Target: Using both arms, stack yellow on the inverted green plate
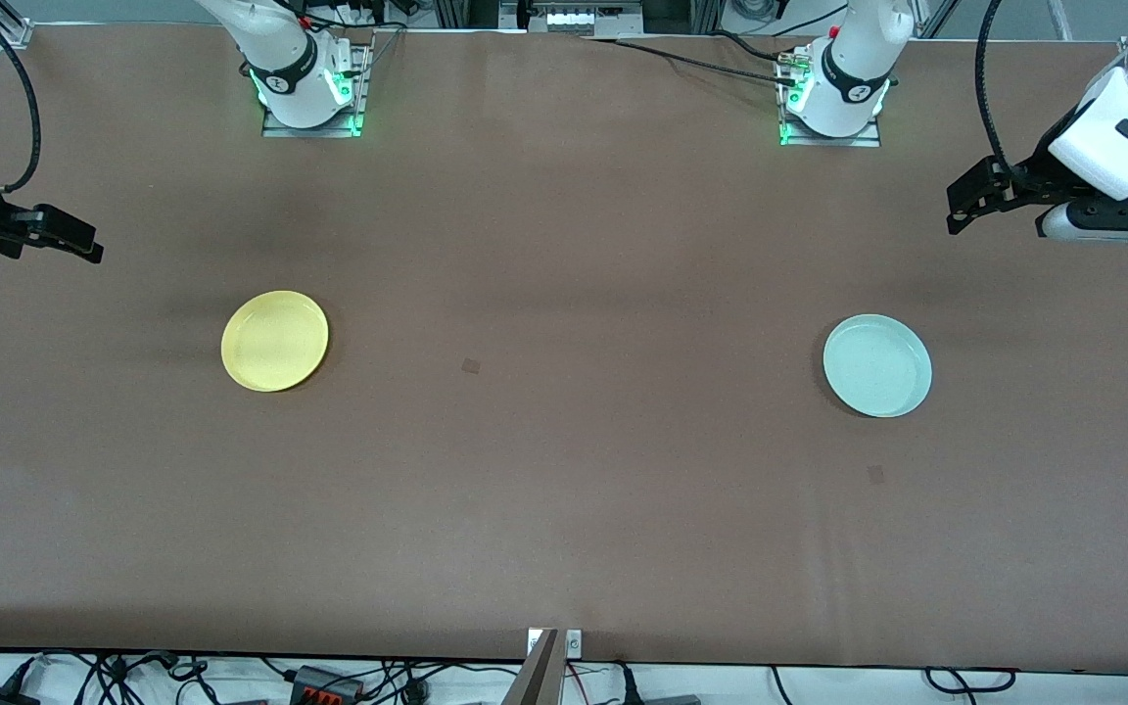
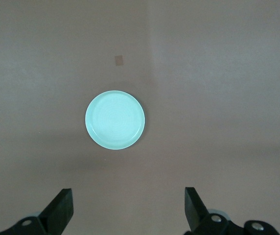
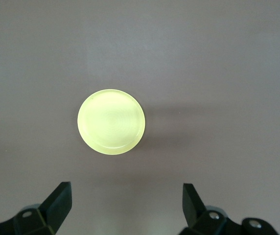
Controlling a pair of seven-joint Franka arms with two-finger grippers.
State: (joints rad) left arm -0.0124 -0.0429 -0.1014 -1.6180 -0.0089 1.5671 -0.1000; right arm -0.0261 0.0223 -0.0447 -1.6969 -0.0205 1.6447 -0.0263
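The yellow plate [image 1: 274, 341] lies flat on the brown table toward the right arm's end, and it also shows in the right wrist view [image 3: 111, 121]. The green plate [image 1: 877, 365] lies flat toward the left arm's end, hollow side seemingly up, and it also shows in the left wrist view [image 2: 115, 120]. My right gripper [image 1: 86, 245] [image 3: 127, 192] is open and empty, up in the air over the table's edge, apart from the yellow plate. My left gripper [image 1: 958, 204] [image 2: 129, 195] is open and empty, up in the air at the left arm's end, apart from the green plate.
The two arm bases [image 1: 309, 83] [image 1: 833, 98] stand along the table edge farthest from the front camera. Two small dark marks [image 1: 471, 365] [image 1: 875, 475] are on the tabletop. Cables and a bracket [image 1: 549, 651] sit at the nearest edge.
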